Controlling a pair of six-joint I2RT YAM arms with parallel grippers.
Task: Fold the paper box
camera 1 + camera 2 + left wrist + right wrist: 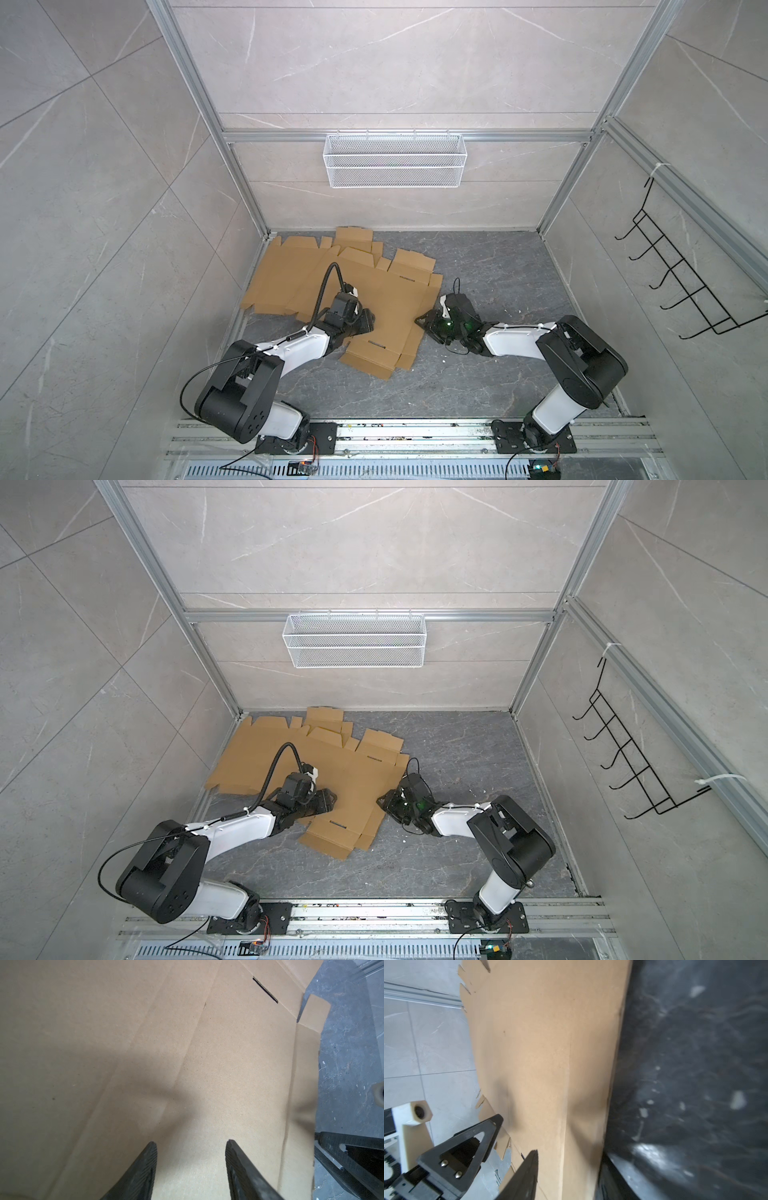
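Left gripper [191, 1142], fingers spread and empty, hangs over the flat paper box [390, 307]. The box's length runs near-to-far. Right gripper [424, 323] straddles its edge, jaws apart.

An unfolded, flat brown cardboard box blank [390, 307] lies on the dark grey marbled tabletop [498, 374]. It sits at an angle, slightly left of the middle in both top views. Crease lines cross its surface, and small flaps line its edges. A narrow dark slot [376, 344] is cut near its front end, another [407, 279] near the rear. Its rear left part overlaps a second flat brown blank [278, 278] in the rear left corner.
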